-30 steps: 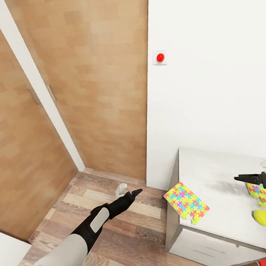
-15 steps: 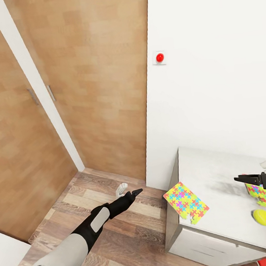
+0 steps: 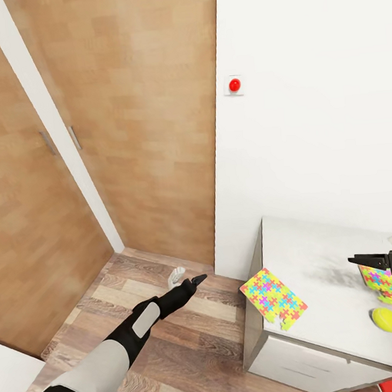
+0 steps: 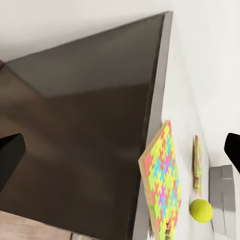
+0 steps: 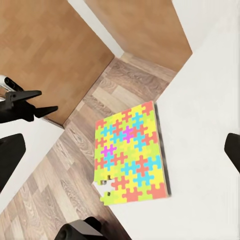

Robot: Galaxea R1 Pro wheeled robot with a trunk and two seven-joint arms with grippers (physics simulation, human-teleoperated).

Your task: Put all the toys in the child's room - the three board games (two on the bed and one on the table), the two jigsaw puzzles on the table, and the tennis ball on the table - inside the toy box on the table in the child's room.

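Basically not much has moved in the last second: the head view has drifted slightly, the left gripper (image 3: 198, 278) has risen a touch over the floor, and the right gripper (image 3: 359, 259) has pulled back a little toward the right edge of frame. So no toy is picked up yet; I read this as lining up for a grab. Right fingers look close together and empty in the head view, though the right wrist view shows tips wide apart, so I can't tell. Left looks empty, tips apart in its wrist view. Near jigsaw puzzle (image 3: 274, 298) overhangs the table (image 3: 318, 251) corner, well apart from the right gripper. Second puzzle (image 3: 390, 285) sits just below that gripper, tennis ball (image 3: 387, 319) beside it.
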